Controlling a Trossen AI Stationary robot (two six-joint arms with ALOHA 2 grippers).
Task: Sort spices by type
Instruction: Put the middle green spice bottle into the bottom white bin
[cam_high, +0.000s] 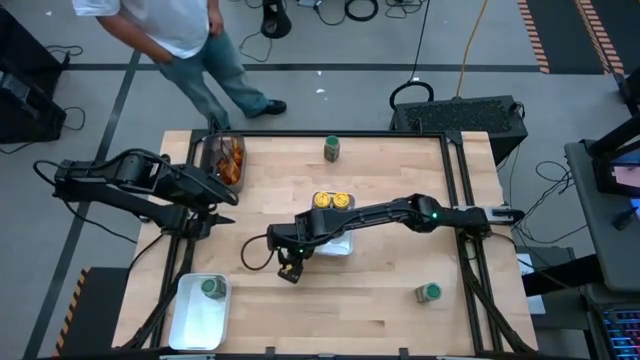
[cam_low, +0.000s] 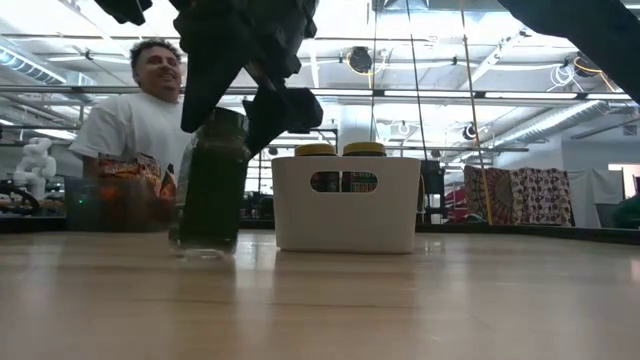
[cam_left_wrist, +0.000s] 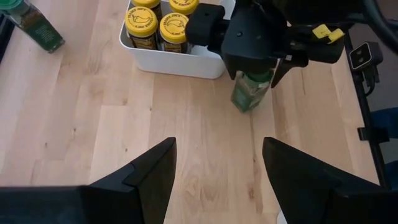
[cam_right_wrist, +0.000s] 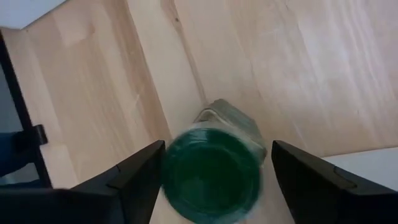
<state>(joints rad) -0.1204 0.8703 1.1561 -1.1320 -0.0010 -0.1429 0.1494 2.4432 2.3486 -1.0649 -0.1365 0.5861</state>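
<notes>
The green-lidded jar (cam_left_wrist: 250, 93) stands upright on the worktop (cam_high: 400, 290) just beside the white tray (cam_high: 335, 243) that holds the yellow-lidded jars (cam_high: 331, 201), on the tray's 7 o'clock side in the high view. The right gripper (cam_high: 289, 268) is directly over it. In the right wrist view the green lid sits between the two fingers (cam_right_wrist: 134, 177), which stand wide on either side with a visible gap; whether they touch the glass cannot be told. The low view shows the jar's base resting on the wood, so it is not lifted.

Judgement on handling: a small rigid jar, probably glass, light, smooth-sided and liable to slip or tip if pinched at the lid alone. The sound hold is across the body just under the lid, fingers square to the sides.

Other green-lidded jars: one in the white tray (cam_high: 200, 315) at 7 o'clock on the worktop, one loose at 12 o'clock (cam_high: 332, 148), one loose at 5 o'clock (cam_high: 429, 292). Orange-brown packets (cam_high: 231, 160) lie in the dark bin (cam_high: 209, 160) at 11 o'clock.

The left gripper (cam_high: 222, 205) waits at 9 o'clock, fingers spread wide and holding nothing. A person (cam_high: 190, 45) stands beyond the 11 o'clock corner.
</notes>
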